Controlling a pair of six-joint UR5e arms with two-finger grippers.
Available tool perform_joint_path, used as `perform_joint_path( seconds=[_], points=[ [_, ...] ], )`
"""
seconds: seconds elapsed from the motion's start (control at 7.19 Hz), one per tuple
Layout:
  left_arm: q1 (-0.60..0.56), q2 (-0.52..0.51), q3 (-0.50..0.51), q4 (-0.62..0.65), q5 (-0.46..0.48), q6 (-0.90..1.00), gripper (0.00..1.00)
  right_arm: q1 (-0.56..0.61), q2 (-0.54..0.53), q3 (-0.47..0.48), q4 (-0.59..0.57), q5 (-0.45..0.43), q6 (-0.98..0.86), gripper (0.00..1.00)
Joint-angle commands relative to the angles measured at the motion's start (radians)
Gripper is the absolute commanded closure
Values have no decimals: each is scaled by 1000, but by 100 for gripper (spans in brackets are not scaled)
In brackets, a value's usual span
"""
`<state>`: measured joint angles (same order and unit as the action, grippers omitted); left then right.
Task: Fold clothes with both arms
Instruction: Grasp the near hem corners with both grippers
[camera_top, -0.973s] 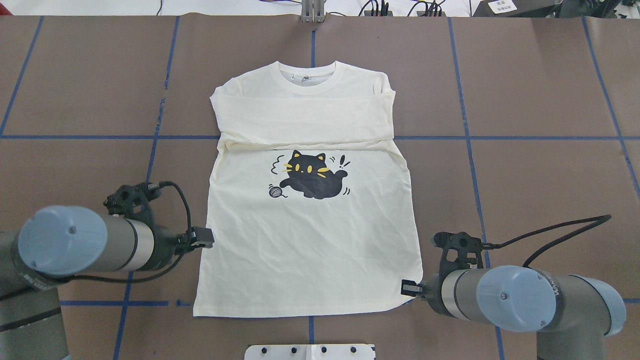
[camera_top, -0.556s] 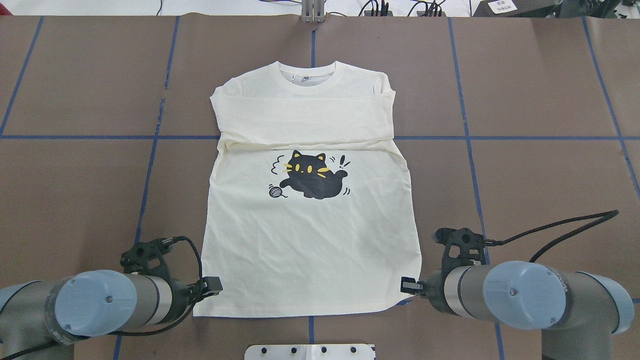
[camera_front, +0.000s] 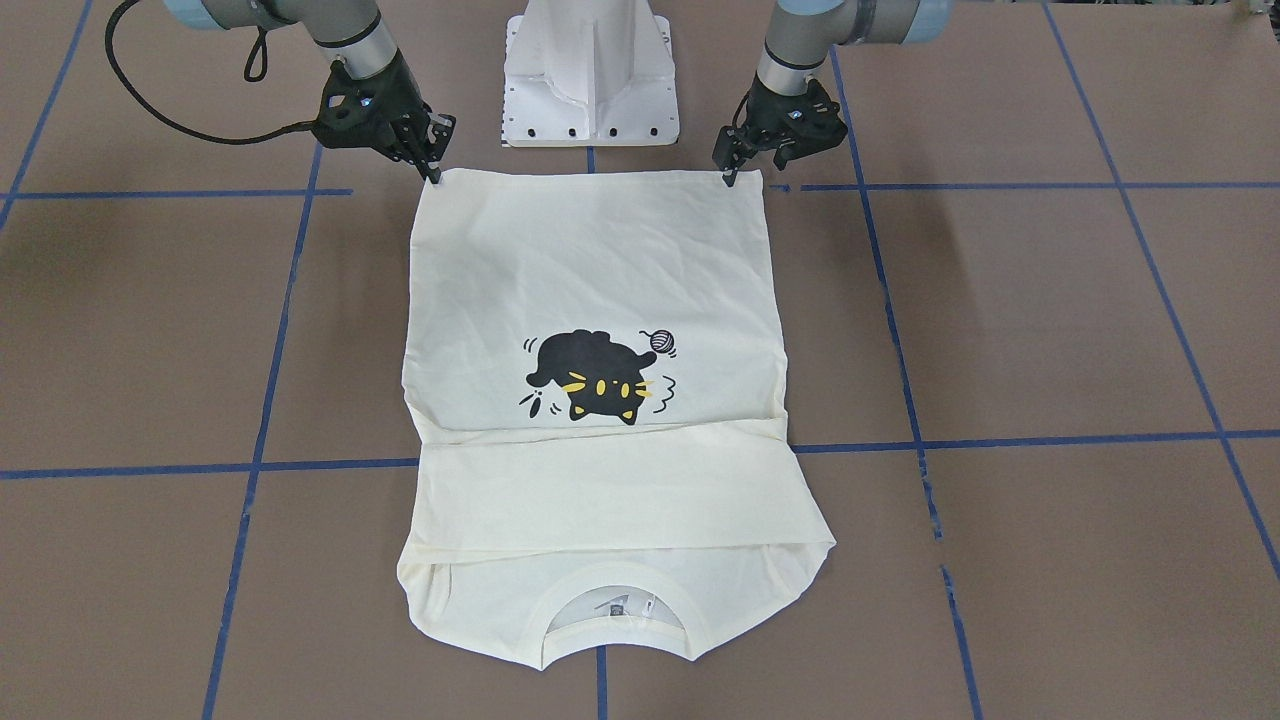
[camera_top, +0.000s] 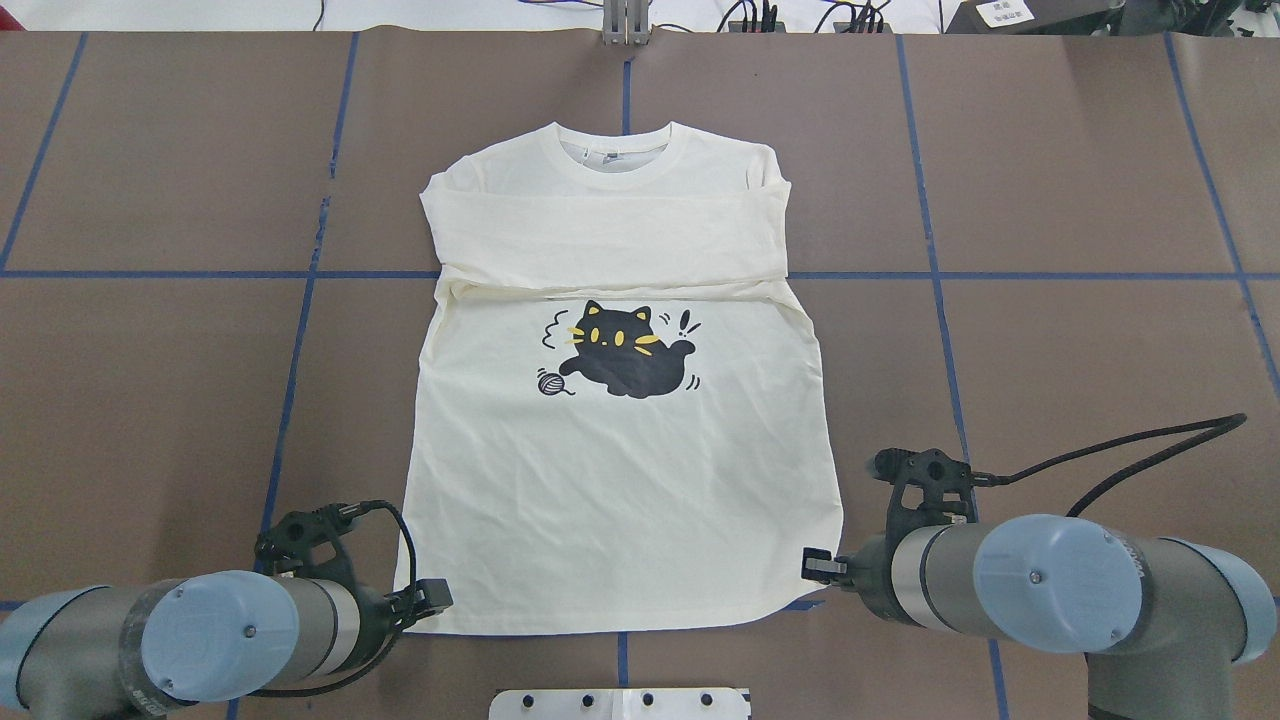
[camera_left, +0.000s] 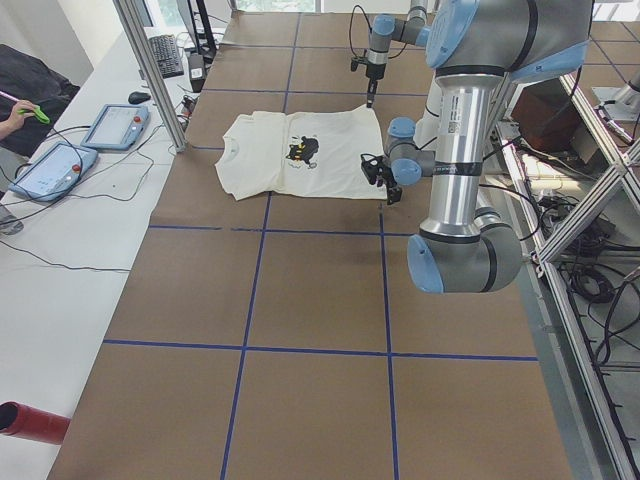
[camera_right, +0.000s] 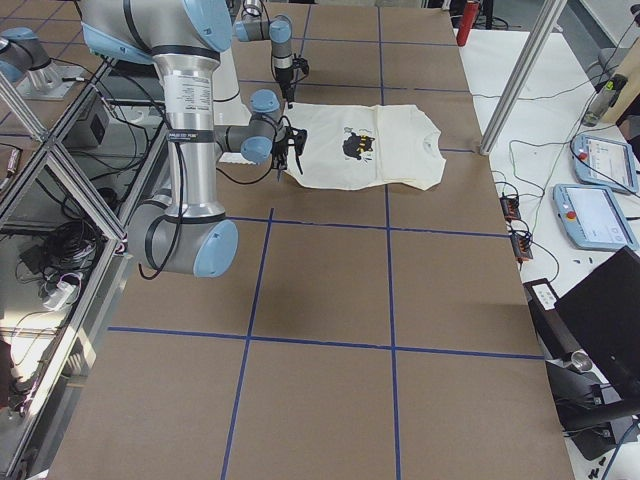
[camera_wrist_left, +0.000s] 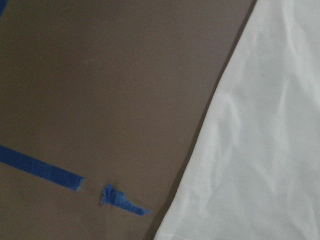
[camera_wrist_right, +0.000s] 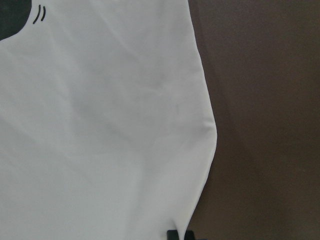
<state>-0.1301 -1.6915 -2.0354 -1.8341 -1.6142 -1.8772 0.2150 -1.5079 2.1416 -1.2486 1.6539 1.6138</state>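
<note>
Nearest the robot, the white pedestal base (camera_top: 620, 703) sits at the table's (camera_top: 1080, 340) edge. Just beyond it the two arms reach in low from either side, so that each can take one end of the hem at once. The left gripper (camera_top: 432, 597) is poised at the near-left hem corner of the cream T-shirt (camera_top: 620, 500), and the right gripper (camera_top: 815, 566) at the near-right corner. The fingers point down at the cloth, the left ones parted and the right ones closed, already pinching fabric. The shirt lies flat and front-up in the middle of the table, with its hem toward the robot. Farther out is the black cat print (camera_top: 620, 355). Beyond that, the sleeves (camera_top: 600, 240) are folded in across the chest as a band, which leaves a tidy rectangle. The ribbed neck (camera_top: 625, 160) lies farthest away. Judging from this layout, the step in hand is to carry the hem away from the robot toward the collar.
</note>
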Motion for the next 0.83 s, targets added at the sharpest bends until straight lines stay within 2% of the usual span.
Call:
perform_joint_path(
  seconds=[0.0,0.56,0.7],
  points=[
    [0,-2,3,22,4,1,18,3,0,1,0,1,0,100],
    [-2,-25,-3,70,4,0,42,4,-3,-3,0,3,-2,100],
    [-2,-31,-2,73,4,0,52,6,-3,-3,0,3,-2,100]
  ],
)
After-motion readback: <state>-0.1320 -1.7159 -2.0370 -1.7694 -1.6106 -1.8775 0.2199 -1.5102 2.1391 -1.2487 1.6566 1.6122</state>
